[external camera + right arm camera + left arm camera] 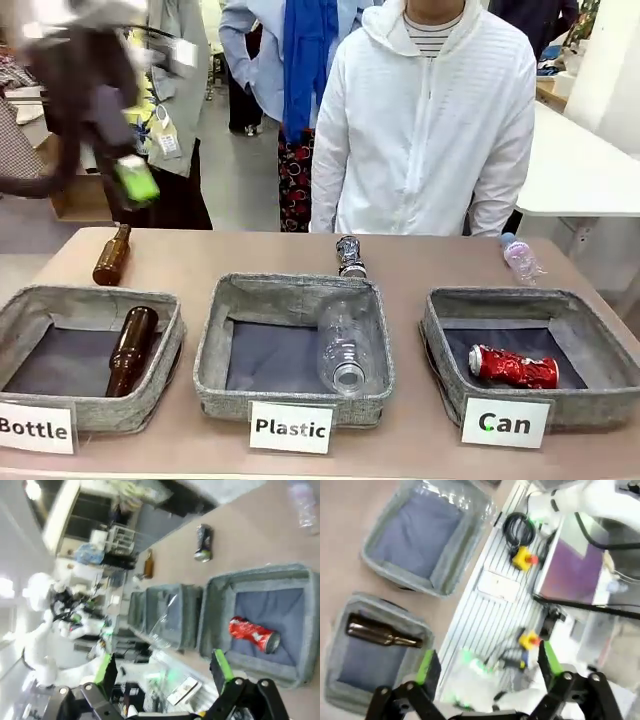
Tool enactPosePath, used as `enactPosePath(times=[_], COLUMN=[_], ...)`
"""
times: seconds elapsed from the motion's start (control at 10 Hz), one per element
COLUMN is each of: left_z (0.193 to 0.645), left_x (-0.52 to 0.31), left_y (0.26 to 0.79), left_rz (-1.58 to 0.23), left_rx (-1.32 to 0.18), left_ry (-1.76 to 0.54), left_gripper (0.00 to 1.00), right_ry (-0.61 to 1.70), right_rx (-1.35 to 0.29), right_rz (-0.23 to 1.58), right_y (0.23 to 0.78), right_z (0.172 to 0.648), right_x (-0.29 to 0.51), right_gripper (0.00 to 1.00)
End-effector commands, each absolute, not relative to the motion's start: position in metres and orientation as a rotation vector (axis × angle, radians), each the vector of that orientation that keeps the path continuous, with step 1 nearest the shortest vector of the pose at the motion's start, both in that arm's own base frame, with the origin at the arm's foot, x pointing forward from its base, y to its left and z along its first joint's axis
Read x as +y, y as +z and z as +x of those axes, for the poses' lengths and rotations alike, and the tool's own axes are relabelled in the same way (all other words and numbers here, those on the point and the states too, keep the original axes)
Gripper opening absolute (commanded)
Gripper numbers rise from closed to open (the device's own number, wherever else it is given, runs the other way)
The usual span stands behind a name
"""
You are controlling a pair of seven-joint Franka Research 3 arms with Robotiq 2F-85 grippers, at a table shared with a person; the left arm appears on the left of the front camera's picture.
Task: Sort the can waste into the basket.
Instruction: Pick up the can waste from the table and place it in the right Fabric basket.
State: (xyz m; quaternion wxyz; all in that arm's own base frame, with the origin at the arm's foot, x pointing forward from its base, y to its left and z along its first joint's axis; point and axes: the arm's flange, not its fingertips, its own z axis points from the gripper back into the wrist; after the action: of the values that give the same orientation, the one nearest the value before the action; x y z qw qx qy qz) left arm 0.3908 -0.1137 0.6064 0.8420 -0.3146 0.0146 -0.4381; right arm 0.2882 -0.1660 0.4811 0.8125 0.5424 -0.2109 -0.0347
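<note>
One red can [513, 367] lies on its side in the right basket [436, 335], the one with the "Can" label [505, 422], so that half looks done. The dark can [350, 257] lies on its side on the desk [240, 255], just behind the far rim of the middle "Plastic" basket [215, 340] and near the person [430, 130], so it's not sorted yet. It is probably out in the open so it can be taken from above. The left arm [80, 90] is high at the far left and badly blurred. Its jaws are wide and empty, green pads [426, 666] well apart, and they look down on the left "Bottle" basket [427, 630] with a brown bottle [382, 635] in it. The right jaws are also wide, pads [220, 664] spread with nothing between them. They hang over the near edge by the Can basket, and both cans show in that wrist view. My guess is the next step is the dark can. The right arm seems better placed, since the drop into the right basket is short from there. The risk is clipping the Plastic basket's far rim or the clear bottle [345, 345] leaning in it. Not targets: a small plastic bottle [520, 258] at far right on the desk, and a second brown bottle [112, 254] at far left.
</note>
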Motion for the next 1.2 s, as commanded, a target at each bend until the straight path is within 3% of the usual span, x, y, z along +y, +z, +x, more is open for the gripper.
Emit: enactPosePath(times=[0.0,0.1,0.3,0.5,0.6,0.7,1.1], left_z=[0.406,0.415,0.407,0.389,0.386,0.394,0.394], left_x=[-0.03,0.028,0.106,0.128,0.123,0.154,0.154], left_y=[0.578,0.561,0.525,0.469,0.446,0.488,0.488], left_rz=[-0.923,-1.038,-1.272,-1.423,-1.453,-1.238,-1.238], left_rx=[-0.342,-0.526,-0.844,-0.978,-1.019,-0.689,-0.689], left_ry=[-0.723,-0.557,-0.403,-0.345,-0.343,-0.329,-0.329], left_gripper=[1.0,1.0,1.0,1.0,1.0,1.0,1.0], right_ry=[0.043,0.063,0.055,0.051,0.017,0.079,0.079], right_rx=[-0.261,-0.149,-0.1,-0.133,-0.257,-0.084,-0.084], right_rz=[1.278,1.412,1.423,1.331,1.249,1.387,1.387], right_y=[0.48,0.48,0.462,0.438,0.438,0.443,0.443], right_z=[0.284,0.288,0.306,0.317,0.322,0.311,0.311], right_x=[-0.13,-0.109,-0.069,-0.049,-0.049,-0.056,-0.056], right_gripper=[1.0,1.0,1.0,1.0,1.0,1.0,1.0])
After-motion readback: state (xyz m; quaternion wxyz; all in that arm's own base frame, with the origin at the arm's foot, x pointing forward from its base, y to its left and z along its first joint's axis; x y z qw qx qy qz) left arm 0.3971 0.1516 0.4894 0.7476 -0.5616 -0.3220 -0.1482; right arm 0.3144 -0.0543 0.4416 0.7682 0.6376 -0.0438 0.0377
